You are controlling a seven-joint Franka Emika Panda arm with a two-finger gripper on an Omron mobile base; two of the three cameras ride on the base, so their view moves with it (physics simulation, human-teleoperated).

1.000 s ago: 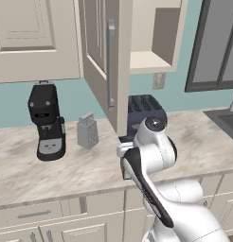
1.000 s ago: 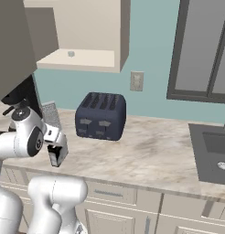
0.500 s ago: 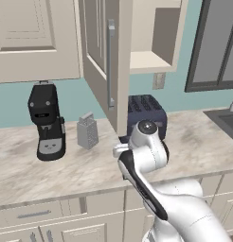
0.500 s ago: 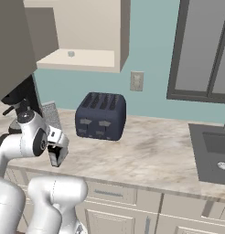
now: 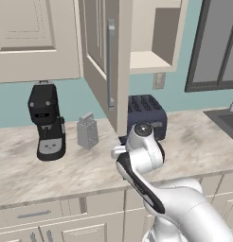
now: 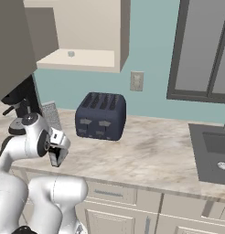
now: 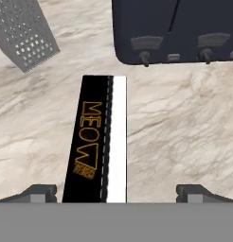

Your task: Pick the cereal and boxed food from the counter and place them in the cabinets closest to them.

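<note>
A black box (image 7: 95, 142) with orange lettering and a white side lies flat on the marbled counter (image 7: 184, 118); I cannot tell whether it is the cereal or the boxed food. My gripper (image 7: 120, 191) hangs open above its near end, one fingertip (image 7: 41, 191) on each side and clear of it. From the right base view the gripper (image 6: 56, 156) points down over the counter (image 6: 146, 146) in front of the toaster. Above, a wall cabinet (image 5: 147, 59) stands open with a bare shelf (image 6: 82, 59), its door (image 5: 102, 56) swung out.
A dark blue toaster (image 5: 146, 116) (image 7: 175, 28) stands just beyond the box, a metal grater (image 5: 87, 131) (image 7: 23, 33) to its left. A black coffee machine (image 5: 46, 120) is further left. A sink (image 6: 212, 151) lies at the right under a window.
The arm's elbow has shifted slightly to the left. The gripper has stayed open low over the counter, barely moving.
</note>
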